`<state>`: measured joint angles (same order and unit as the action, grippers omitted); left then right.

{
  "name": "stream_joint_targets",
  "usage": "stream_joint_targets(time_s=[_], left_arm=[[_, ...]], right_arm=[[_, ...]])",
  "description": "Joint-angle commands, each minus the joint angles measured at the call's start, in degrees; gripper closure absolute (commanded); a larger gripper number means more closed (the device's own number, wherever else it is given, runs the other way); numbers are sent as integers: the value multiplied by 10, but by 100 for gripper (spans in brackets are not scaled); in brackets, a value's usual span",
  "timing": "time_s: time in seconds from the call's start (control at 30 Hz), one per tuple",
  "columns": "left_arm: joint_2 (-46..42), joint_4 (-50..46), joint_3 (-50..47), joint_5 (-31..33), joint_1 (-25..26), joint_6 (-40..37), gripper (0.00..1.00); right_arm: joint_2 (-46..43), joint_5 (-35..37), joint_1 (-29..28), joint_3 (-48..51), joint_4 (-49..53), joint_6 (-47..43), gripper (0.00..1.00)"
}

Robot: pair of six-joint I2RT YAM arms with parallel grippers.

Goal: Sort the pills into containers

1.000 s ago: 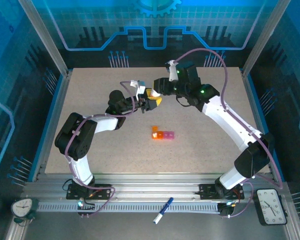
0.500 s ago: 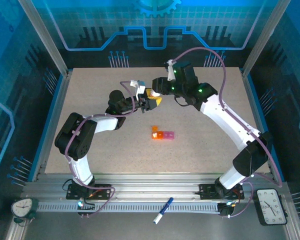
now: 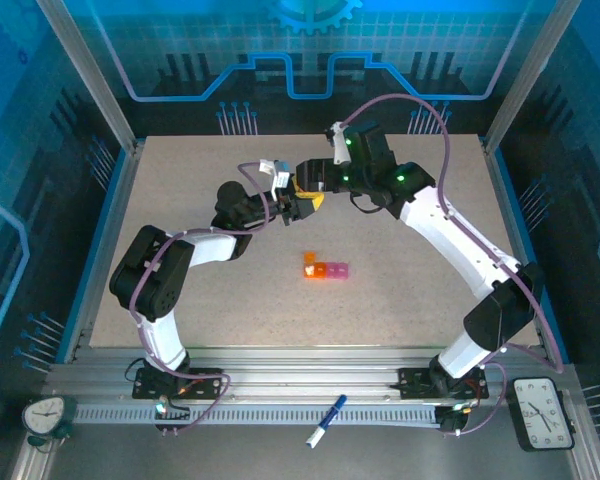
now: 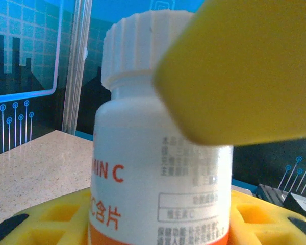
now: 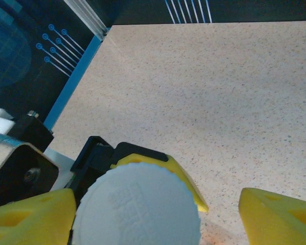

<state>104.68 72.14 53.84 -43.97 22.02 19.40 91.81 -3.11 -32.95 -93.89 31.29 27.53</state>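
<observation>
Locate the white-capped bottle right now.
The bottle is held by the left gripper over mid-table, just behind the orange-and-pink pill strip in the top view. The open right gripper straddles its cap.

A speckled beige table (image 3: 410, 290) is bearing the containers (image 3: 325, 269), an orange-and-pink strip that is lying flat near its middle.

A speckled beige table (image 3: 410, 300) stands inside a grey metal frame whose 2 far posts (image 3: 85, 75) lean outward. Blue-lit panels (image 3: 310, 50) with circuit-like lines close the far, left and right sides. A ribbed metal rail (image 3: 310, 385) lines the near edge.
</observation>
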Motion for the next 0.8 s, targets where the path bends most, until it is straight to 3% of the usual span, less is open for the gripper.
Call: stream_joint_targets(time_s=[0.0, 0.3, 0.4, 0.57, 0.77], left_arm=[[-4, 26, 6, -2, 2, -13, 100], [-5, 26, 5, -3, 2, -13, 100], [-6, 26, 6, -4, 1, -12, 100], [-6, 27, 7, -7, 1, -9, 100], [-6, 28, 8, -9, 1, -8, 100]], right_arm=[[-33, -39, 2, -17, 2, -28, 2], [-64, -33, 19, -10, -4, -62, 0], [-68, -72, 44, -3, -21, -73, 4], [-34, -199, 85, -40, 8, -134, 13], [-6, -234, 95, -66, 49, -185, 10]])
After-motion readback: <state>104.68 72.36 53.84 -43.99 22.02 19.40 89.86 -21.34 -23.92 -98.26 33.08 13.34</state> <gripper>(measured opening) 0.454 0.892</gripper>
